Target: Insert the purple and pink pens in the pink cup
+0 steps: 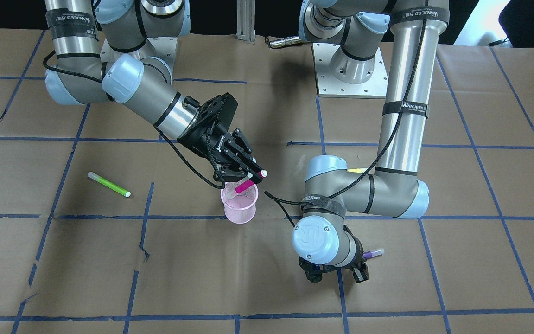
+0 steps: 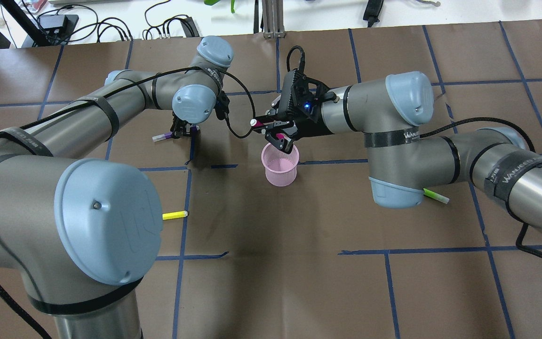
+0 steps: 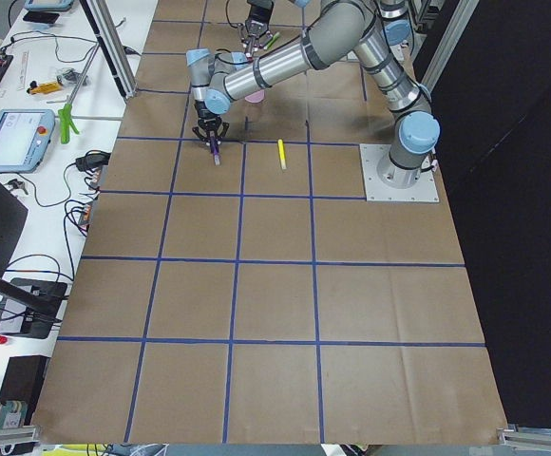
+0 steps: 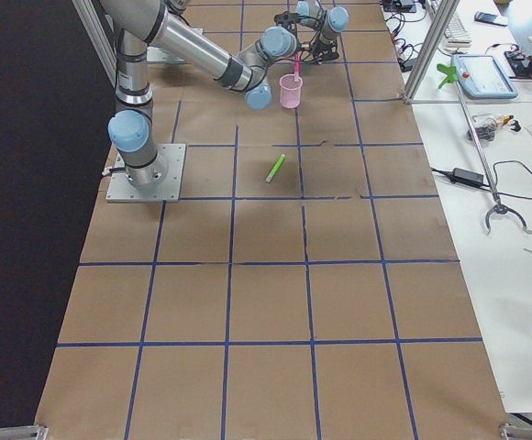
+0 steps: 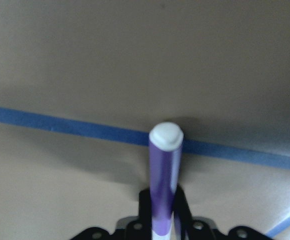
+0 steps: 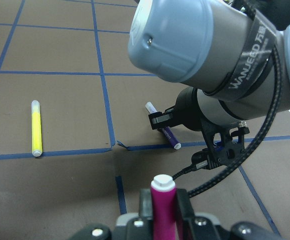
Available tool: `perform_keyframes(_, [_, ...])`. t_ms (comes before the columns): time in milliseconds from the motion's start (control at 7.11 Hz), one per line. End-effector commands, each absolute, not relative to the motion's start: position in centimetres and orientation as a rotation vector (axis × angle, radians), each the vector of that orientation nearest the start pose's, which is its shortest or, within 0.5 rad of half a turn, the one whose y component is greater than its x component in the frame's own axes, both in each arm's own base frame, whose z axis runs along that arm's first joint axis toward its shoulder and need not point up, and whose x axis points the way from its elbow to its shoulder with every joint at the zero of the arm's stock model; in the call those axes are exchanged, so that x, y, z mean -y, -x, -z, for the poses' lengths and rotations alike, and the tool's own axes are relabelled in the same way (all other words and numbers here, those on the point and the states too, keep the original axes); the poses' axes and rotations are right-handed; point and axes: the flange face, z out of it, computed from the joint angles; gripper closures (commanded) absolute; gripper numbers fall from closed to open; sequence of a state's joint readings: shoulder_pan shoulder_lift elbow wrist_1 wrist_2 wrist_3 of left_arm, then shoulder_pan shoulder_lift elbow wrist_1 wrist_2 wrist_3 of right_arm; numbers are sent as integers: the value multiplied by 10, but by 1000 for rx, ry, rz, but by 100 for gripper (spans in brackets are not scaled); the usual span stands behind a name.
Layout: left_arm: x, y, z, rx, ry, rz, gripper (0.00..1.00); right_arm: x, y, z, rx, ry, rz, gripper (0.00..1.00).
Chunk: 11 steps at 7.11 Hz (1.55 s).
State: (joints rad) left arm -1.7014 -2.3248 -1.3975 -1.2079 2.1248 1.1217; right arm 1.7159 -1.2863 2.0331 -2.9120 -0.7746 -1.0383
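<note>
We log neither pen as home yet. The pink cup (image 1: 241,211) stands upright, and we see nothing resting inside it.

Right gripper (image 1: 248,176): jaws clamped on the pink pen (image 1: 245,184), directly above the cup. The pen is tilted, white cap up and outward, its lower end at or just inside the rim. We judge this to be the insertion step for the first pen, close to the drop. It wants a little more descent or straightening, then a release.

Left gripper (image 5: 163,200): in its wrist view the fingers press both sides of the purple pen (image 1: 372,253), so we read it as closed on that pen. This is well apart from the cup, on the left arm's side, low at the table (image 1: 434,287). We cannot tell whether the pen is off the paper. The lift, the carry to the cup and the drop are all left to do.

A green pen (image 1: 109,184) lies well apart from the cup on the right arm's side. A yellow pen (image 2: 175,215) lies well apart from it too, toward the robot on the left arm's side. Neither belongs to the job.
</note>
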Motion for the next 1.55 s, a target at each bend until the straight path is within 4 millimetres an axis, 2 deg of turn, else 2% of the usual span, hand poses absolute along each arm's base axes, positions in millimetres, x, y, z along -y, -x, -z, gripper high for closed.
perform_keyframes(0, [683, 163, -175, -2120, -1657, -600, 98, 498, -281, -285, -1863, 1590, 1126, 95])
perform_keyframes(281, [676, 157, -237, -2134, -1671, -502, 98, 487, -286, -269, -1878, 1570, 1090, 93])
perform_keyframes(562, [660, 130, -288, -2192, -1749, -386, 98, 489, -283, -262, -1884, 1575, 1091, 93])
perform_keyframes(844, [635, 139, -347, -2306, -1796, -144, 99, 495, -282, -243, -1886, 1574, 1092, 90])
perform_keyframes(1125, [607, 147, -393, -2345, -1825, 12, 99, 496, -282, -240, -1906, 1552, 1081, 55])
perform_keyframes(1266, [584, 150, -403, -2400, -1878, -13, 99, 497, -280, -240, -1971, 1517, 1064, 31])
perform_keyframes(1406, [563, 153, -419, -2423, -1909, -63, 99, 497, -280, -243, -1981, 1513, 1062, 26])
